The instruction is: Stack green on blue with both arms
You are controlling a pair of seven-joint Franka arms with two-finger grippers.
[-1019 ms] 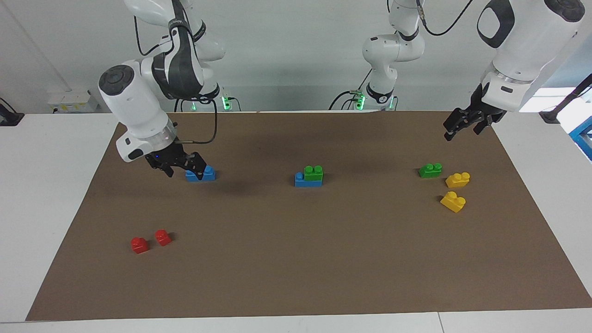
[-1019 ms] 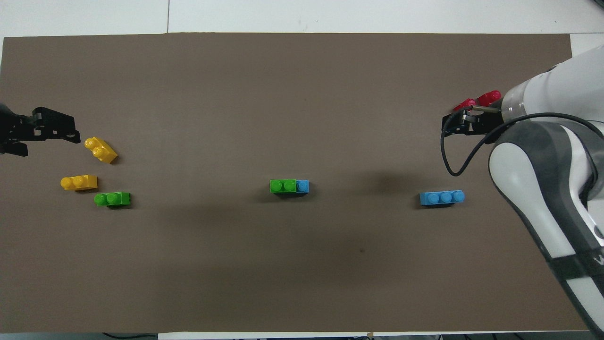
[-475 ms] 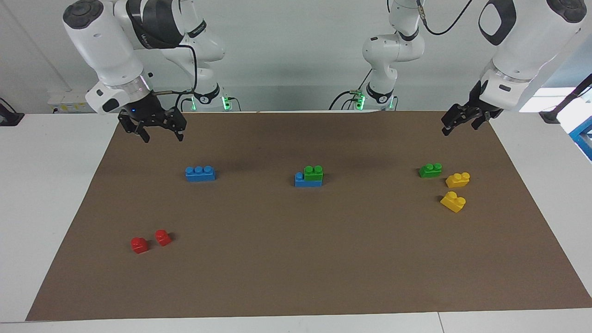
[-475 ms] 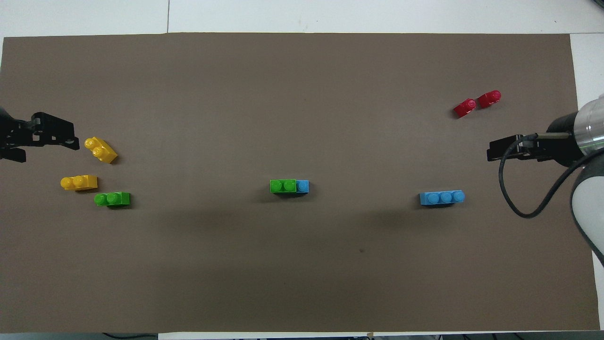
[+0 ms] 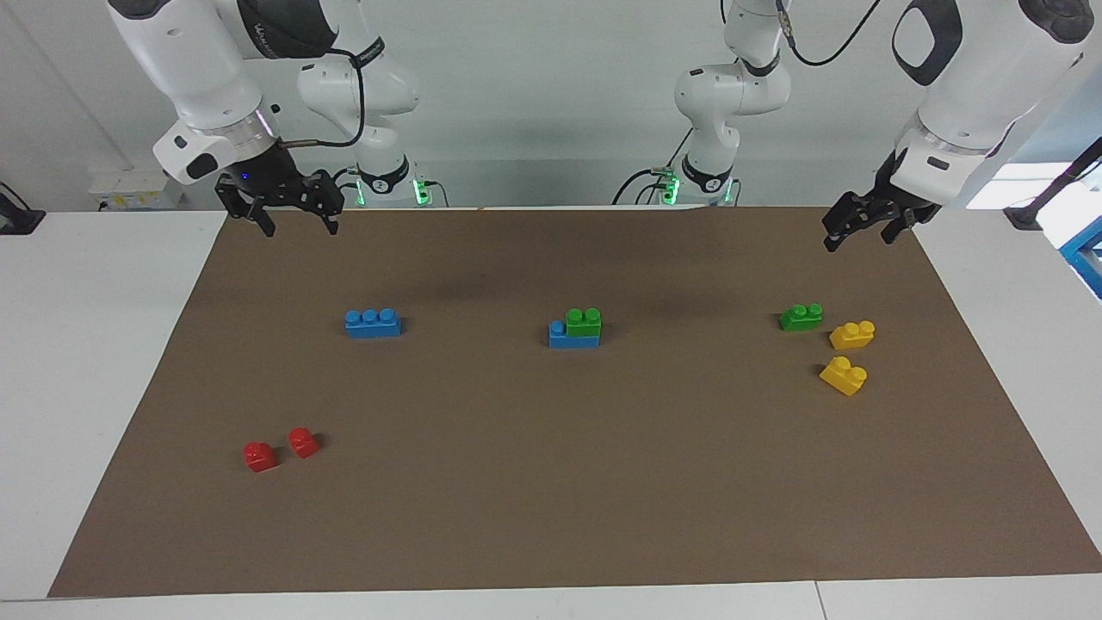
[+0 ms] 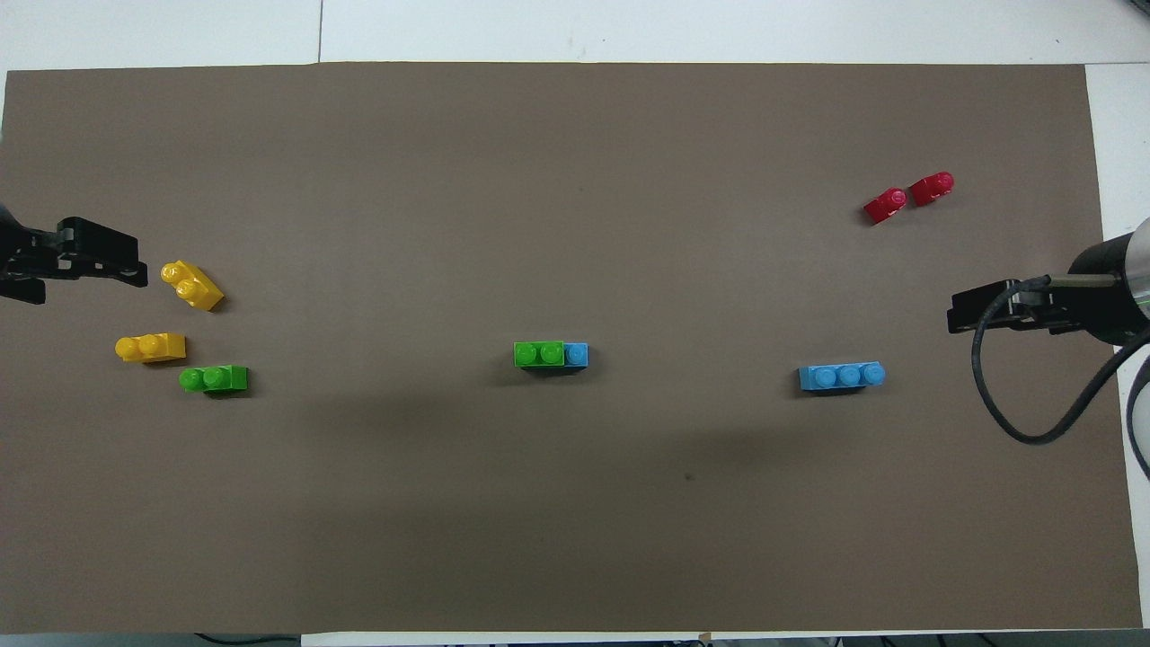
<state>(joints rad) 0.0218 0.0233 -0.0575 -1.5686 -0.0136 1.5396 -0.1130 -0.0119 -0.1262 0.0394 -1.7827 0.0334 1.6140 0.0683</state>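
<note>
At the mat's middle a green brick (image 5: 584, 320) (image 6: 539, 353) sits on a blue brick (image 5: 560, 337) (image 6: 578, 354), leaving one blue stud bare. A second blue brick (image 5: 373, 323) (image 6: 842, 376) lies alone toward the right arm's end. A second green brick (image 5: 801, 316) (image 6: 214, 378) lies toward the left arm's end. My right gripper (image 5: 298, 227) (image 6: 966, 314) hangs open and empty, high over the mat at the right arm's end. Over the mat at the left arm's end my left gripper (image 5: 857, 238) (image 6: 94, 280) hangs open and empty.
Two yellow bricks (image 5: 851, 334) (image 5: 844, 375) lie beside the loose green one. Two small red bricks (image 5: 259, 455) (image 5: 302, 442) lie farther from the robots at the right arm's end. A brown mat (image 5: 551, 482) covers the white table.
My right gripper has risen from beside the loose blue brick and pulled back toward the robots, empty. The blue brick stayed put. The left gripper barely moved.
</note>
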